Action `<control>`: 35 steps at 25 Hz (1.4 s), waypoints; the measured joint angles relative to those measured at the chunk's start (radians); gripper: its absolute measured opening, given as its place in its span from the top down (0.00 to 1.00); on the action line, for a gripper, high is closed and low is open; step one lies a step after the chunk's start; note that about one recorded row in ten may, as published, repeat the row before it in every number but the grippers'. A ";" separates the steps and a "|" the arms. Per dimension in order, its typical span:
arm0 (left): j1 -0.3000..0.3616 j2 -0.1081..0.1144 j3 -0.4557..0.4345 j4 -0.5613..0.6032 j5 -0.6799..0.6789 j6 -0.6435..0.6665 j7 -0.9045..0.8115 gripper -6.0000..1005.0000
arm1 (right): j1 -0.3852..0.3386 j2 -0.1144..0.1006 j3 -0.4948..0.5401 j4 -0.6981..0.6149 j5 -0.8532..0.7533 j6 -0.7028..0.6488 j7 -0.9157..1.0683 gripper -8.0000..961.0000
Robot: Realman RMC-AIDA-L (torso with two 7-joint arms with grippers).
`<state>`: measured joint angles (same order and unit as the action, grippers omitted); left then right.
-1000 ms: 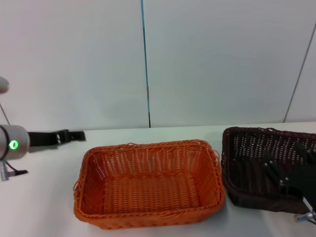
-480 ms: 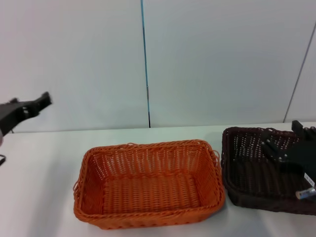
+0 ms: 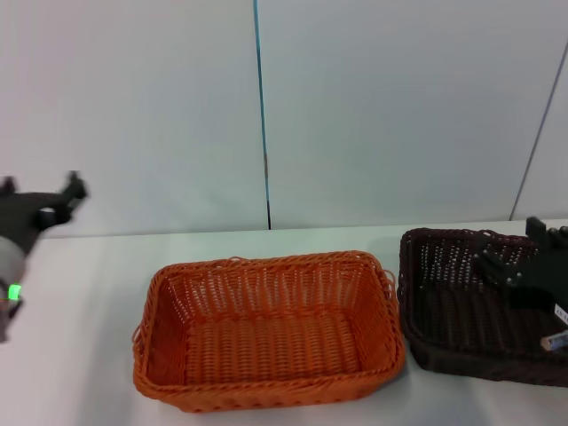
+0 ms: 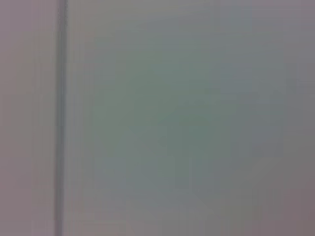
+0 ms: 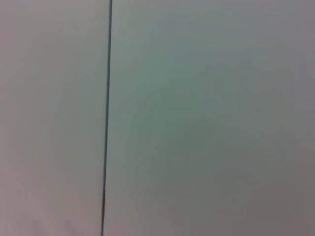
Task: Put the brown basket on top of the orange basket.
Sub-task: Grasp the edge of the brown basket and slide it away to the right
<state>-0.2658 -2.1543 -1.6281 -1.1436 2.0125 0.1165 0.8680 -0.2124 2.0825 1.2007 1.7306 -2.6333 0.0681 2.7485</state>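
Head view: a white table (image 3: 80, 355) runs in front of a pale panelled wall (image 3: 382, 106). The orange basket (image 3: 266, 328) sits near the middle of the table, open side up and empty, a ready base for stacking. Just beside it on the robot's right, apart from it by a narrow gap, sits the brown basket (image 3: 453, 302), also upright on the table, so the stacking has not yet been done. The right gripper (image 3: 519, 257) hovers over the far right part of the brown basket, above its interior, likely lining up to take its rim. Its claw is partly open, though the dark fingers merge with the dark weave. The left gripper (image 3: 62, 200) is raised at the far left edge, well apart from both baskets and holding nothing; its claw is open.

Left wrist view: only blank wall with one vertical seam, because this camera points away from the table.

Right wrist view: again only wall and a thin dark seam; no basket or fingers appear.
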 joint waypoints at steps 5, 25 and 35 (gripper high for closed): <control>-0.043 0.002 0.073 0.062 0.035 0.032 -0.085 0.13 | 0.018 0.001 0.003 -0.001 0.003 0.025 0.002 0.29; -0.068 0.178 0.237 0.224 0.662 0.203 -1.045 0.13 | 0.031 -0.001 0.041 0.005 0.041 0.082 0.003 0.29; 0.143 0.218 0.225 0.104 0.739 0.277 -1.181 0.12 | -0.010 0.000 0.134 0.042 0.047 0.157 0.039 0.29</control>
<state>-0.1227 -1.9359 -1.4033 -1.0397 2.7516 0.3930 -0.3133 -0.2220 2.0821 1.3348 1.7722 -2.5862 0.2250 2.7880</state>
